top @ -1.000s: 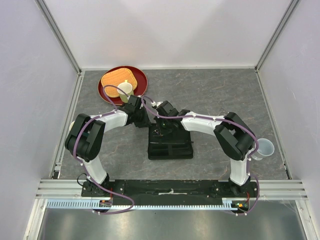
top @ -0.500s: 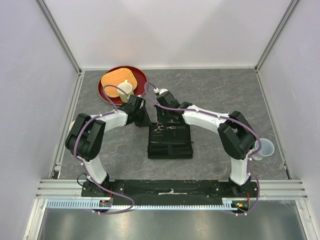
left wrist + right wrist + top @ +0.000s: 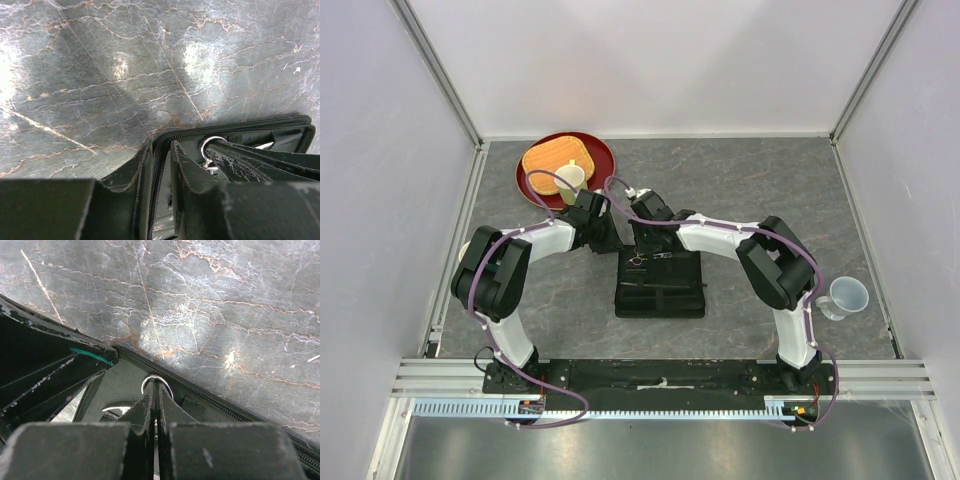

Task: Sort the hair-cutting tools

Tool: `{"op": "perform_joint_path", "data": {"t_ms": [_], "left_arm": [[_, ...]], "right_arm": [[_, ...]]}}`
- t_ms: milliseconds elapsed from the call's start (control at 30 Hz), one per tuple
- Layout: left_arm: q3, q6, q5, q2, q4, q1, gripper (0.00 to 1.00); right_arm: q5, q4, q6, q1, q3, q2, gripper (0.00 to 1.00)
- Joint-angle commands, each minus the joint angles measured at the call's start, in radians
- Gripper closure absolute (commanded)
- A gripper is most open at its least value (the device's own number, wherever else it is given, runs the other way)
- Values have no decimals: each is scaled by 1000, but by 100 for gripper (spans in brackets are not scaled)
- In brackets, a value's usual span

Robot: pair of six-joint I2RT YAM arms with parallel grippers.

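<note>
**Grippers: 2.**
- Left gripper (image 3: 161, 150): jaws narrowly parted and closed on the zip rim of the case (image 3: 660, 295), at its far-left corner.
- Right gripper (image 3: 156, 390): fingers pressed together, pinching 1 silver finger ring of the scissors (image 3: 203, 146).

**Scissors: 1 plainly seen.**
- Its ring sits at the right gripper's tips, just inside the case rim and just right of the left gripper's fingers.
- The rest lies on the open case, under and behind the right gripper.
- A further silver glint shows low to the left of the right fingers; what it is cannot be told.

**Combs: count cannot be told.** Dark shapes lie in the case nearer the arm bases, black against black.

**Case: 1.** Black and zipped, lying open on the table (image 3: 740, 190) directly below both grippers.

**Other things: 4.**
- 1 red tray (image 3: 603, 160) lies beyond the left gripper.
- The tray carries 1 orange mat (image 3: 552, 160) and 1 white cup (image 3: 570, 178).
- 1 clear cup (image 3: 847, 297) stands well apart to the right of the right gripper, beside that arm's elbow.

**In the way:** both wrists crowd the case's far edge, hiding that rim from above.
</note>
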State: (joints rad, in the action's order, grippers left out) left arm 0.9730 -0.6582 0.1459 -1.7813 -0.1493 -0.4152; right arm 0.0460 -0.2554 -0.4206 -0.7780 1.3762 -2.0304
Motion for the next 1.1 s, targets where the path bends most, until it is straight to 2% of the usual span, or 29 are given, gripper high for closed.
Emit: {"op": "perform_joint_path", "data": {"t_ms": [0,133,700,933,1067], "left_arm": [[-30,-29,-57,-66,-13,4,74],[-34,-66,-62,-67,13,4,74],[-22,-118,-26,-105,62,4,75],[-36,-126,4,-116,82,3,74],[-62,-101,23,-70,100,4,73]], "right_arm": [[-145,-5,66,-4,-42,19,99],[-236,-15,115,-4,-66,16,100],[-351,-77,218,-4,-100,7,100],[-311,-58,169,-4,-75,-16,100],[-296,-59,169,-6,-94,1,99]]}}
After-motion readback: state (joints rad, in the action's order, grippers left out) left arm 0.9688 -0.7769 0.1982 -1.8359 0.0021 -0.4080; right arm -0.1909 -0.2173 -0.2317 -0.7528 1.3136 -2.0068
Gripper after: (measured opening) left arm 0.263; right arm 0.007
